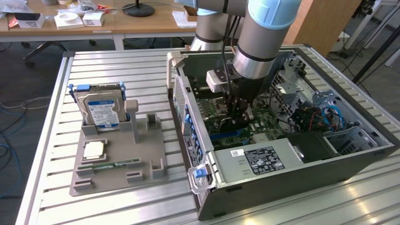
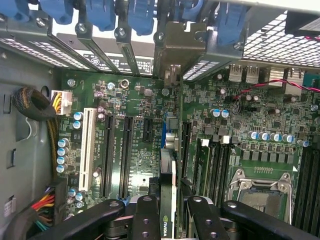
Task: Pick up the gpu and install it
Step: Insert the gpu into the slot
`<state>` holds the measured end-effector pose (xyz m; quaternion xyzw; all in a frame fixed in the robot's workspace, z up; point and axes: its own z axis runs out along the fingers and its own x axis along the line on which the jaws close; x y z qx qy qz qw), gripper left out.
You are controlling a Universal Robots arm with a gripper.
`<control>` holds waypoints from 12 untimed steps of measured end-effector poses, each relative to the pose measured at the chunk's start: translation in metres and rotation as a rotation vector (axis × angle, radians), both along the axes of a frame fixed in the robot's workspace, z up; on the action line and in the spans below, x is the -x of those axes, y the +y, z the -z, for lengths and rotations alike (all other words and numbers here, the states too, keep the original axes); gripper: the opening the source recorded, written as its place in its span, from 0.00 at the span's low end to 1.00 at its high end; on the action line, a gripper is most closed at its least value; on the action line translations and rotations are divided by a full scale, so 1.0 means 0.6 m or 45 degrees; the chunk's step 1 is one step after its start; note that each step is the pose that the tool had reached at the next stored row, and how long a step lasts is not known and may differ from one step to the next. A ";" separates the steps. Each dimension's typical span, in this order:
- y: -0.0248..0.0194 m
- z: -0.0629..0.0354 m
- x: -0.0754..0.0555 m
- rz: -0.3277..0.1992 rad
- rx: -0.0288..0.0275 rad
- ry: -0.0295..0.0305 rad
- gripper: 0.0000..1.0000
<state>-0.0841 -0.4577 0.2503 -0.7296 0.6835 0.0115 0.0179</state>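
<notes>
Exterior view high over case [image 1: 281, 187], wrist view close, motherboard [image 2: 140, 100] apparently shared

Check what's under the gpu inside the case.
Below the gpu, gripped edge-on by the gripper, lie the green motherboard and a blue slot in line with the card. The card covers the slot stretch beneath it, so seating can't be told.

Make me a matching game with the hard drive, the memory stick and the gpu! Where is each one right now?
Things:
1. hard drive
2. memory stick
3. gpu

Places:
A. gripped by the gripper inside the computer case
B. standing upright in the grey holder
C. lying flat on the grey holder

Pairs: 1-B, 2-C, 3-A
</notes>
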 end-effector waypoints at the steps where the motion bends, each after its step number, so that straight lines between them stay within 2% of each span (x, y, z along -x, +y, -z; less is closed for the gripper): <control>1: 0.0000 0.000 0.000 0.001 0.0001 0.0000 0.26; 12: -0.0024 0.000 0.000 0.016 0.0001 0.0000 0.26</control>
